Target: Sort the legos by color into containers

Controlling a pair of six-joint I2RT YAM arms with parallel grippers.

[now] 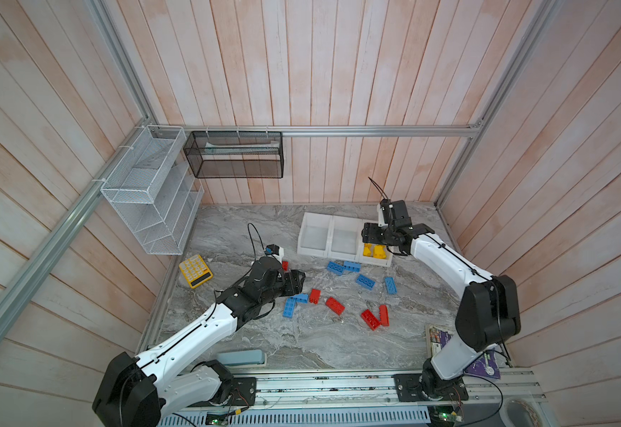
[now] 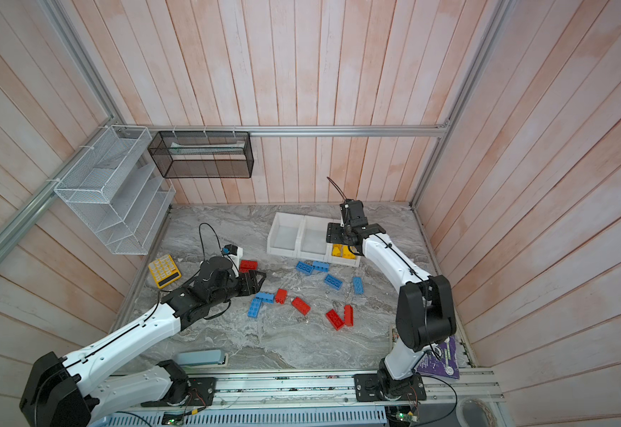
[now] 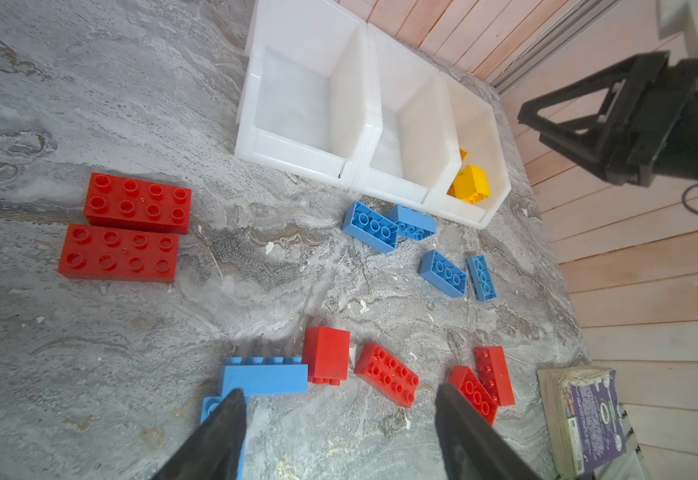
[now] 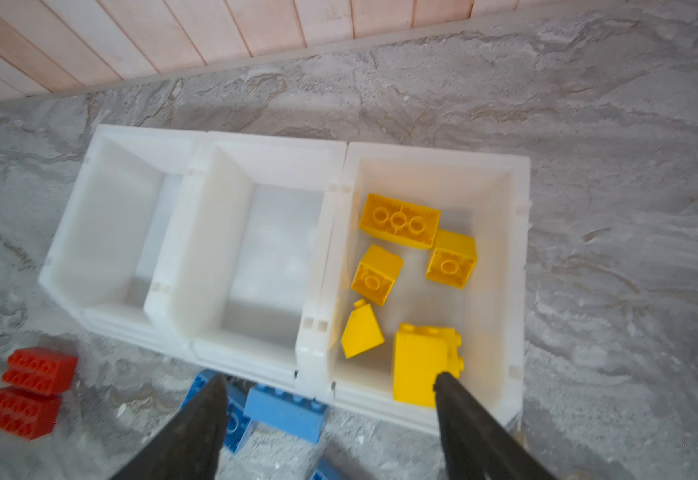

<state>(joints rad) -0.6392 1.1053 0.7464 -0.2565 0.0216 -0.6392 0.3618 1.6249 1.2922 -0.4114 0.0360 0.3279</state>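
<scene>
Three white containers (image 1: 316, 219) (image 2: 287, 219) (image 3: 305, 50) (image 4: 222, 137) stand in a row at the back of the table. The rightmost one holds several yellow legos (image 1: 373, 251) (image 2: 342, 251) (image 3: 470, 183) (image 4: 399, 220); the two others show no legos. Blue legos (image 1: 366, 281) (image 3: 443, 272) and red legos (image 1: 335, 305) (image 3: 387, 374) lie scattered on the marble. My right gripper (image 1: 370, 233) (image 4: 330, 378) hangs open over the front of the rightmost container, holding nothing. Farther left, my left gripper (image 1: 299, 283) (image 3: 339, 390) is open above bare table, beside a blue brick (image 3: 262, 378).
Two red bricks (image 2: 248, 265) (image 3: 137, 203) lie side by side by the left arm. A yellow calculator (image 1: 195, 271) sits at the left edge. A white wire rack (image 1: 150, 192) and black mesh basket (image 1: 235, 155) hang on the walls. A book (image 1: 438, 338) lies front right.
</scene>
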